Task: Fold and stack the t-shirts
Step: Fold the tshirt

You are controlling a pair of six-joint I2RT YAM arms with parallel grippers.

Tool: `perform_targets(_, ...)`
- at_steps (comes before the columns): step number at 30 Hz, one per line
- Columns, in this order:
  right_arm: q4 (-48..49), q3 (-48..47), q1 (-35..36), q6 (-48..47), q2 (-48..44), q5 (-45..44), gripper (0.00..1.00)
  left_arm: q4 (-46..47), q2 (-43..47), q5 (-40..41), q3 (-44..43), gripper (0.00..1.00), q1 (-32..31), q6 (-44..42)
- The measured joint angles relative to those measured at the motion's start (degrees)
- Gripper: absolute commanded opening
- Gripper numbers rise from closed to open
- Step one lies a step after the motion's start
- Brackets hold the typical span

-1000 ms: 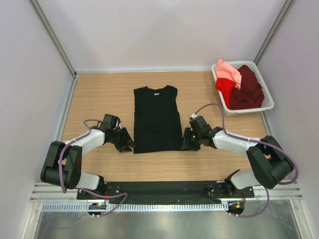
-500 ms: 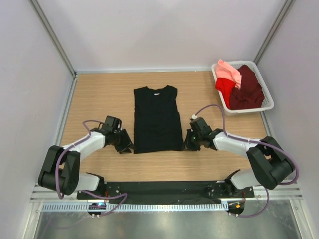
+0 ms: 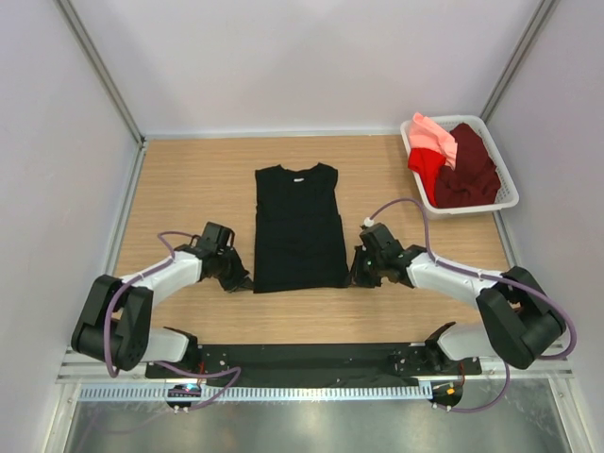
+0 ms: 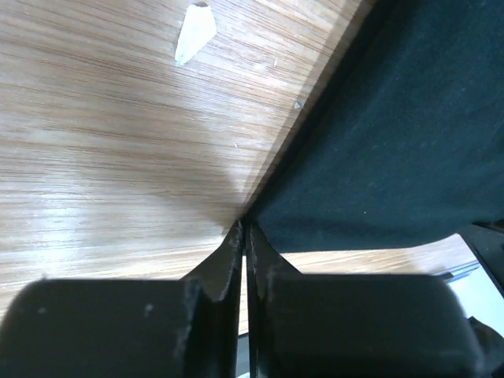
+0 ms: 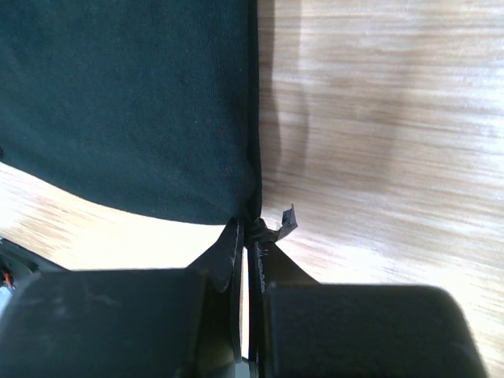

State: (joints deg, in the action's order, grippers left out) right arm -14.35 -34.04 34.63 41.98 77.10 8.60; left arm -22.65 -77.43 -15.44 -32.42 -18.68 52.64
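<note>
A black t-shirt (image 3: 297,226) lies flat in the middle of the table with its sleeves folded in and its collar at the far end. My left gripper (image 3: 241,279) sits at its near left hem corner, low on the wood. In the left wrist view that gripper (image 4: 244,228) is shut, with the black t-shirt (image 4: 394,142) corner running into its tips. My right gripper (image 3: 355,276) is at the near right hem corner. From the right wrist, the gripper (image 5: 250,230) is shut on the black t-shirt (image 5: 126,102), and a small tag pokes out beside the tips.
A white basket (image 3: 507,177) at the back right holds a maroon t-shirt (image 3: 467,170), a red one (image 3: 427,170) and a salmon-pink one (image 3: 434,135). A small white scrap (image 4: 194,31) lies on the wood left of the black shirt. Grey walls close in the table.
Both grippers have closed on the shirt's near hem corners, the right one first. Both arms have shifted slightly; the shirt has not moved.
</note>
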Motion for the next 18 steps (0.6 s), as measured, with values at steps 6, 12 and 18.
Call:
perform_targets(6,-3.7,-0.1,0.6,-0.1,-1.5,-1.4,0.01,-0.8,1.6,0.6,0.1,0.0,-1.5,1.0)
perform_targets(12,-9.9,-0.3,1.5,0.0,-10.1,-3.0,0.01,-5.3,9.3,2.1,0.0,0.0,-3.9,2.8)
perform_targets(18,-17.6,-4.2,1.7,0.0,-18.0,-4.9,0.01,-11.8,15.7,3.6,-4.2,0.0,-5.0,4.2)
